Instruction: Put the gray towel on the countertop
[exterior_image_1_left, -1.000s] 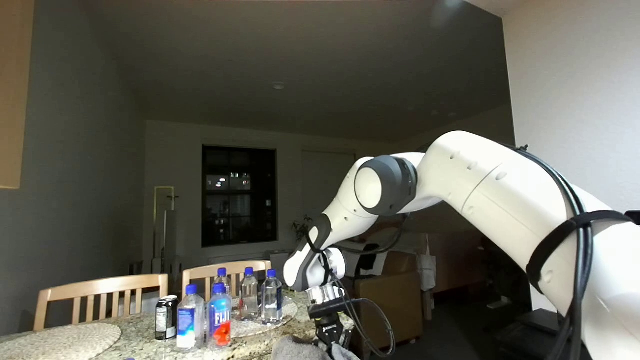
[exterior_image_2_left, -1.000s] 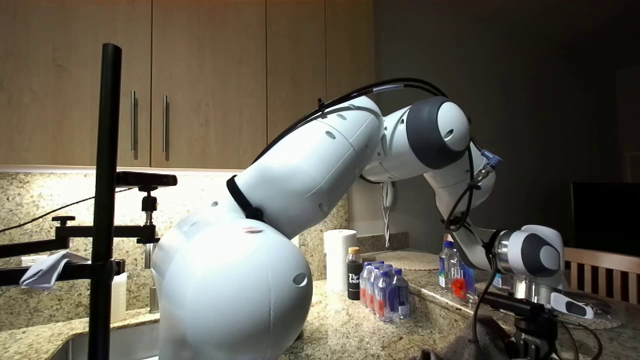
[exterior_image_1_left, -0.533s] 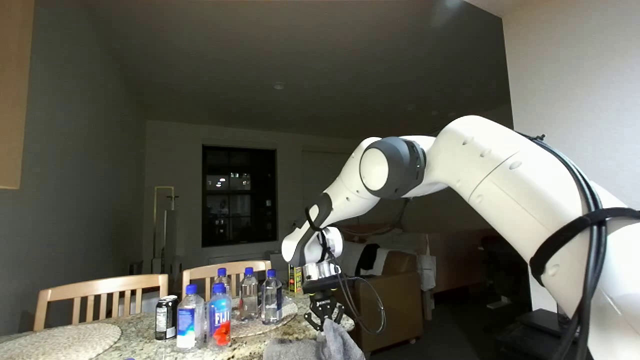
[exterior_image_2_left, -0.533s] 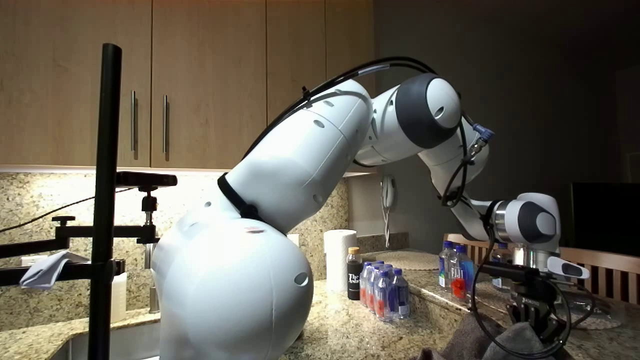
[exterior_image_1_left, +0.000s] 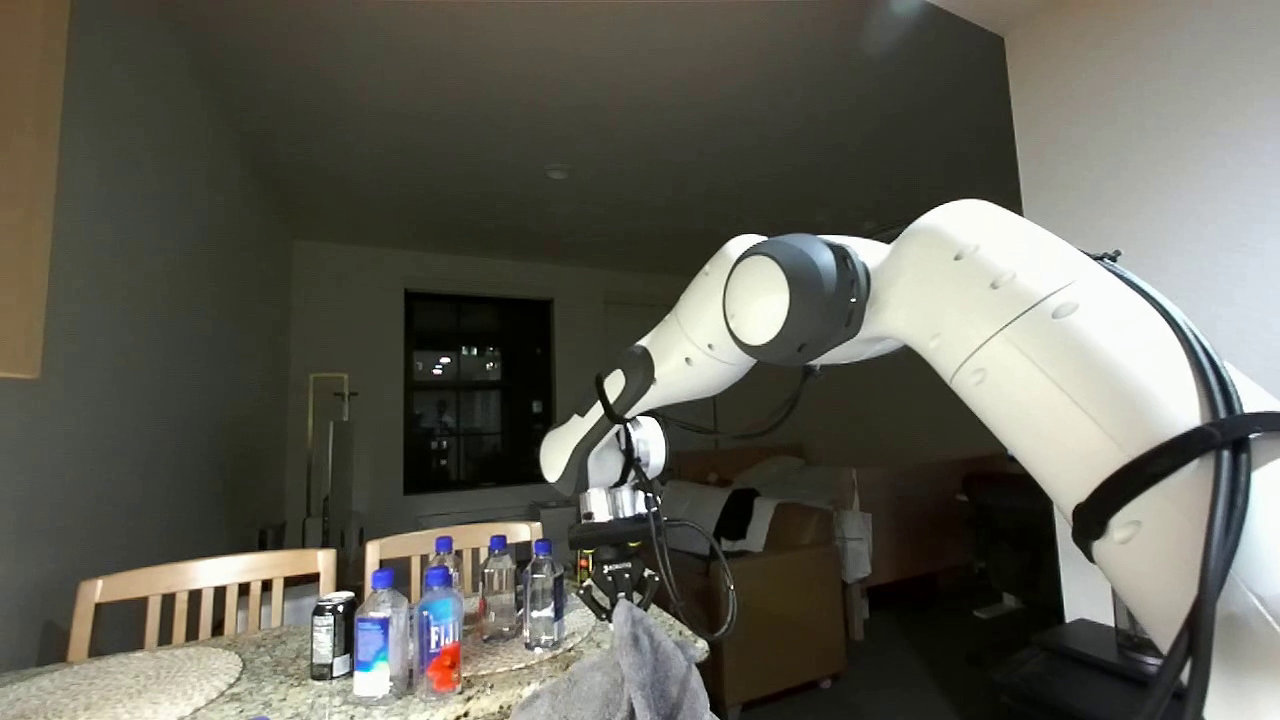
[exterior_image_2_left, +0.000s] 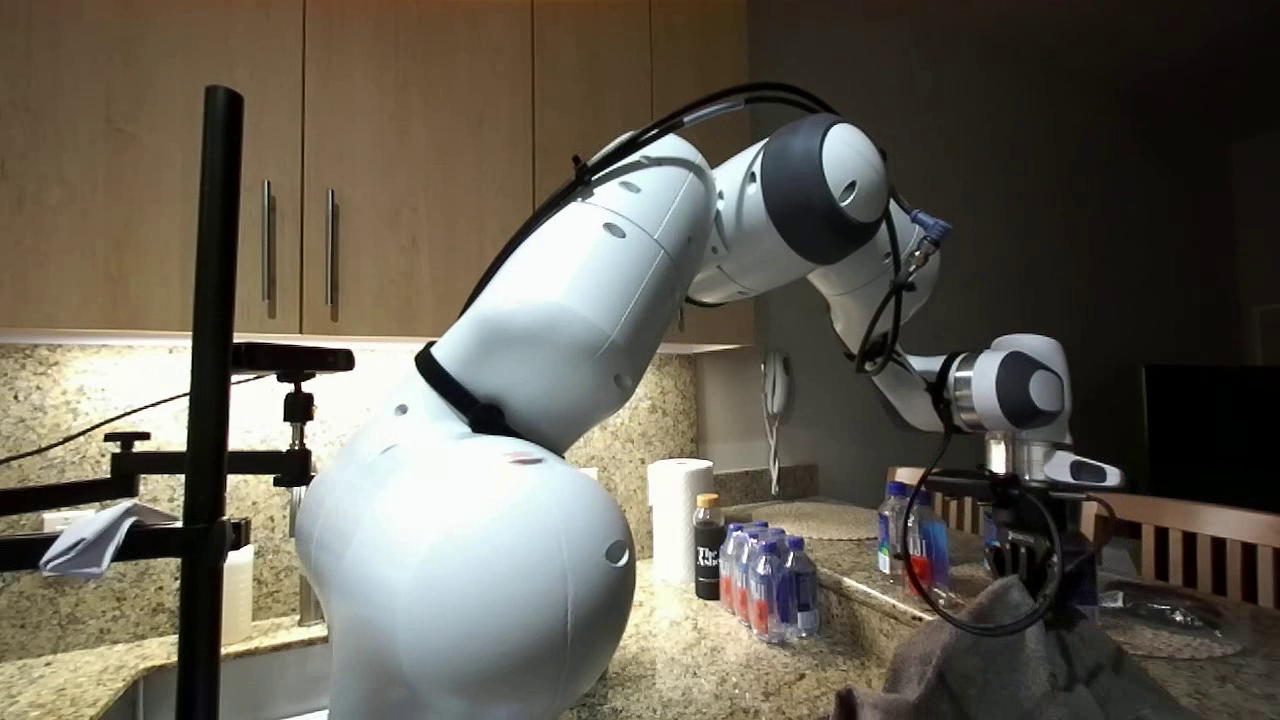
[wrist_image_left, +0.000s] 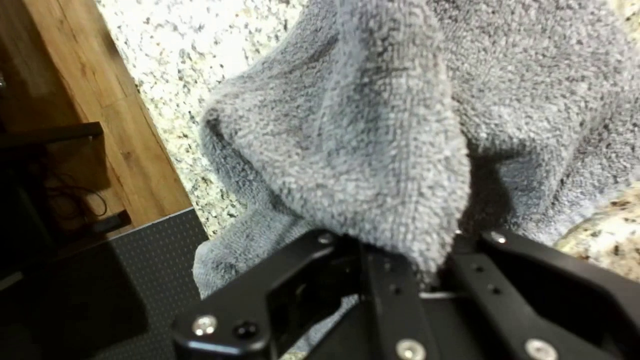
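The gray towel (exterior_image_1_left: 645, 665) hangs below my gripper (exterior_image_1_left: 622, 600) in an exterior view, with its peak at the fingers. It also shows, bunched and draped, in an exterior view (exterior_image_2_left: 970, 650). In the wrist view a fold of the towel (wrist_image_left: 380, 125) runs up between the fingers of my gripper (wrist_image_left: 412, 250), which are shut on it. The speckled countertop (wrist_image_left: 175, 55) lies under the towel in the wrist view. The countertop also shows in both exterior views (exterior_image_1_left: 275, 655) (exterior_image_2_left: 690, 675). The towel's lower edge is cut off in both exterior views.
Several water bottles (exterior_image_1_left: 438, 635) and a black can (exterior_image_1_left: 332, 635) stand on the raised counter near the gripper. A pack of bottles (exterior_image_2_left: 768, 585), a dark bottle (exterior_image_2_left: 707, 550) and a paper towel roll (exterior_image_2_left: 680, 520) stand on the lower counter. A sink (exterior_image_2_left: 235, 685) is near the base.
My gripper has risen and drawn back, leftward in both exterior views. The towel has come up with it, and more of it hangs from the fingers.
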